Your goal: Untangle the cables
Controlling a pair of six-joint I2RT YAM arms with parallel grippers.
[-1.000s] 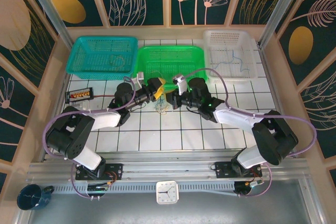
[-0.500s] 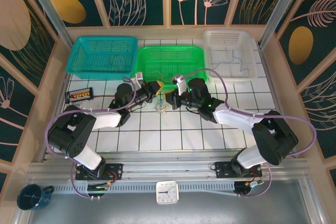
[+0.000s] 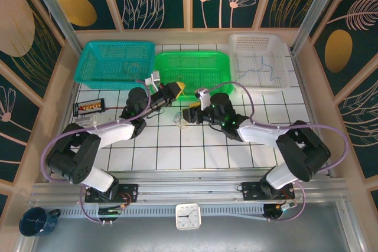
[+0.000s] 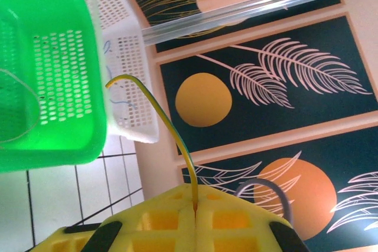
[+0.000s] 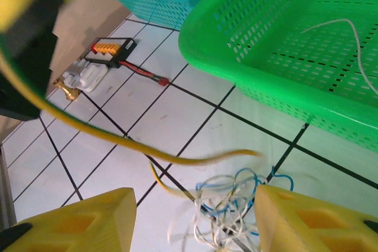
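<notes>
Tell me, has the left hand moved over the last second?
Yes. The left hand, shut on a yellow cable, has shifted away from the tangled cables toward the green basket, whose near rim it now overlaps.

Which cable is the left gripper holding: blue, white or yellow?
The yellow cable, pinched in the shut left gripper; the blue and white strands lie clumped on the tiles.

I see three baskets side by side along the far edge of the table (image 3: pixel 177 151): left basket (image 3: pixel 115 61), middle basket (image 3: pixel 192 70), right basket (image 3: pixel 258 60). The clump of cables (image 3: pixel 180 120) lies on the table before the middle basket, between the left gripper (image 3: pixel 176 91) and the right gripper (image 5: pixel 192 205). One strand (image 4: pixel 159 122) hangs free from the left gripper. A small board (image 3: pixel 88 106) lies near the left edge.
</notes>
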